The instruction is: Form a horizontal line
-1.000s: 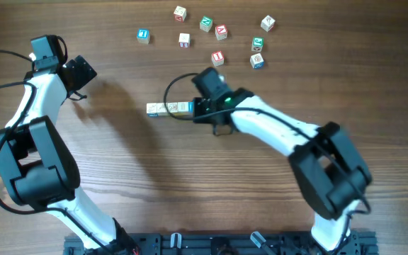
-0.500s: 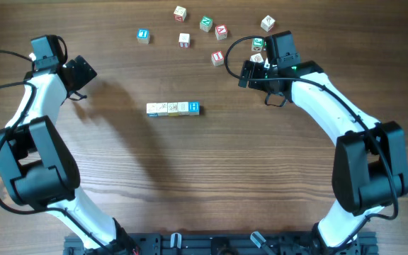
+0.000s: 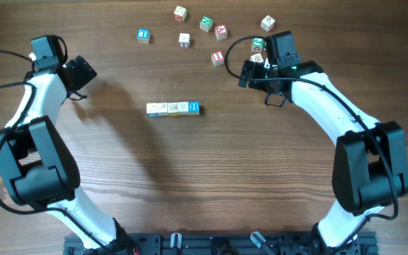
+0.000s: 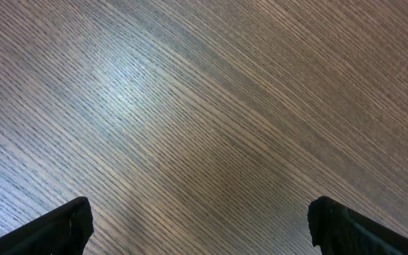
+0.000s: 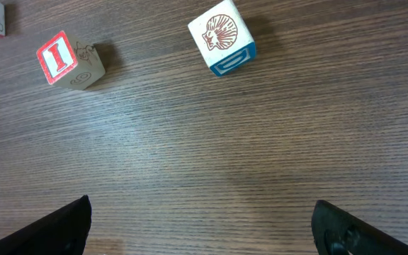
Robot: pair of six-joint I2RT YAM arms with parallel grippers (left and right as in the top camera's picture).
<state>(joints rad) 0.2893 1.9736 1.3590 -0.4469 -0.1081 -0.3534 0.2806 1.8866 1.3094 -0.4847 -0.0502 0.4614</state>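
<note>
Line (image 3: pixel 173 108) | well left of right end effector (image 3: pixel 242 73) | released, empty | left end effector (image 3: pixel 81 72) released

Right tool (image 3: pixel 245 73) let go of the row (image 3: pixel 173 108), popped open, and swung off toward 1 o'clock, next to the loose cubes (image 3: pixel 218 58).

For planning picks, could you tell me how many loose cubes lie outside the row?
9 loose cubes beyond the row: one at left, four upper middle, one below them, three by the right gripper, one partly hidden.
</note>
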